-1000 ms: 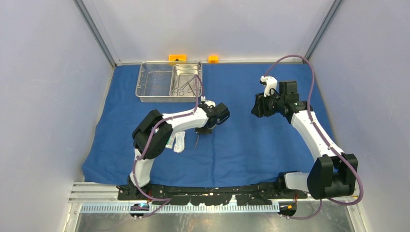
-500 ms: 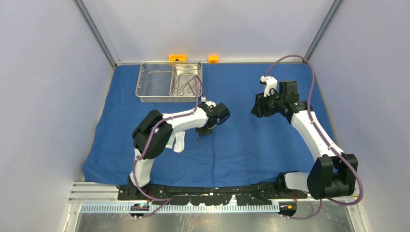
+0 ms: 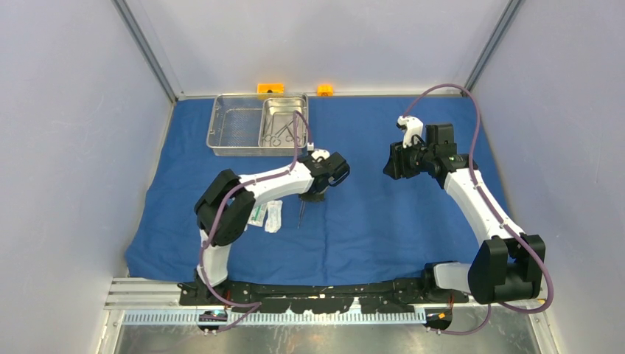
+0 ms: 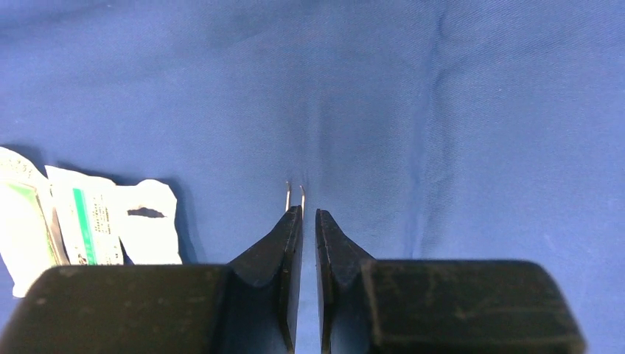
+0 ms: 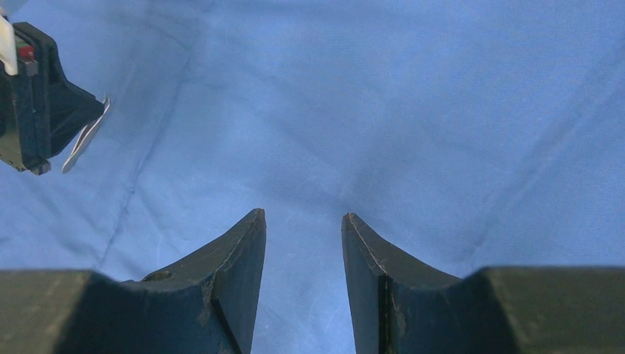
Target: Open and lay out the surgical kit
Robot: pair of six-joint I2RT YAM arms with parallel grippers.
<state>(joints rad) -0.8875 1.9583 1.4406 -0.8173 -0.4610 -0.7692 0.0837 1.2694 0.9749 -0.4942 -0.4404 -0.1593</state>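
The blue cloth wrap (image 3: pixel 383 221) lies spread flat over the table. At the back left stands the steel mesh basket (image 3: pixel 236 125), with the smaller steel tray (image 3: pixel 284 107) inside it holding scissors (image 3: pixel 284 134). My left gripper (image 3: pixel 313 198) hovers over the thin forceps (image 3: pixel 300 214), which lie on the cloth. In the left wrist view its jaws (image 4: pixel 309 212) stand a narrow gap apart with only cloth between them, and the forceps' tips (image 4: pixel 295 196) show just past the left finger. White-green packets (image 4: pixel 88 221) lie to the left. My right gripper (image 5: pixel 302 215) hangs open and empty.
Two small orange blocks (image 3: pixel 270 89) (image 3: pixel 325 89) sit at the back edge against the wall. Grey walls close in the table on three sides. The packets (image 3: pixel 267 215) lie beside the left arm's forearm. The arm bases run along the near edge.
The left jaws have parted a little and the forceps now lie free on the cloth. The left arm's elbow has swung slightly left. The right arm has not moved.
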